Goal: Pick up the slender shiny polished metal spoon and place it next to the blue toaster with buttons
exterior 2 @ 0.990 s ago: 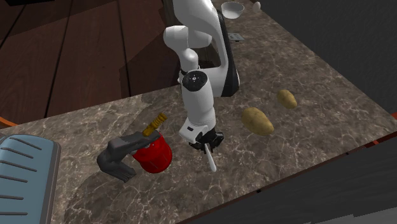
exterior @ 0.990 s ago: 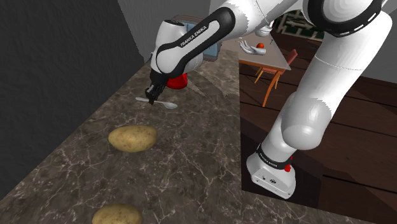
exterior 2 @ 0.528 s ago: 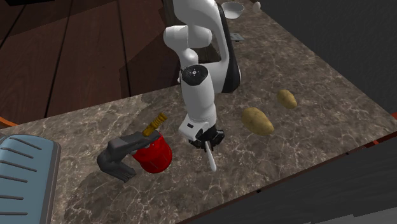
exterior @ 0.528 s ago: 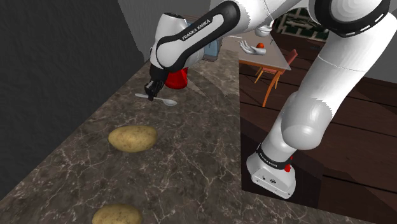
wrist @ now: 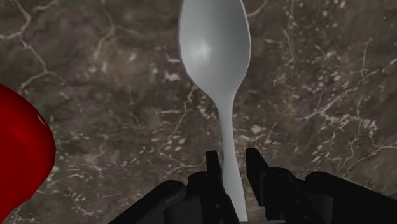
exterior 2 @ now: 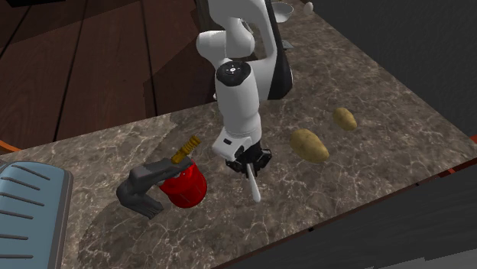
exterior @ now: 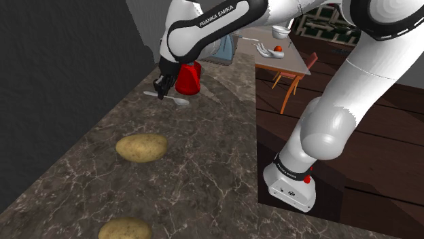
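The gripper [wrist: 233, 160] is closed narrowly on the handle of the metal spoon [wrist: 214, 48], clasping it between both fingers [wrist: 214, 167], with the bowl pointing away over the dark marble table [wrist: 318, 76]. In the second exterior view the spoon [exterior 2: 252, 186] hangs under the gripper [exterior 2: 248, 162], just beside a red vessel [exterior 2: 184, 186] with a dark grey handle [exterior 2: 141, 192]. The blue toaster [exterior 2: 29, 215] sits beyond that vessel, well apart from the spoon. Two potatoes [exterior 2: 309, 144] [exterior 2: 345, 118] lie on the other side.

The toaster [exterior 2: 27, 210] is cropped; jaws hide the spoon [wrist: 214, 51] bowl in the second exterior view.
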### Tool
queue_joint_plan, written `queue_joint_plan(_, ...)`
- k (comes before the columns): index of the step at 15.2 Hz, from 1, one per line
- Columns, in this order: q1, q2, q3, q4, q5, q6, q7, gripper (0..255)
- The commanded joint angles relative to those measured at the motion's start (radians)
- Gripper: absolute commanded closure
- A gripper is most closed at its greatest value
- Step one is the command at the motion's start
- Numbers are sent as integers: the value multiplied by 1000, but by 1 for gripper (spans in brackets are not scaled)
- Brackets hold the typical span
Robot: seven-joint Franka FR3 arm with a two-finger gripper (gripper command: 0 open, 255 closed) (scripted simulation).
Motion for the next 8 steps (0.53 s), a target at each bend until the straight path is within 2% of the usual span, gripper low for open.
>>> queue_joint_plan(1, -1, -13, -1, 15, -3, -28, 4, 255)
queue_joint_plan(8, -4, -55, -4, 67, -13, -122, 19, 255)
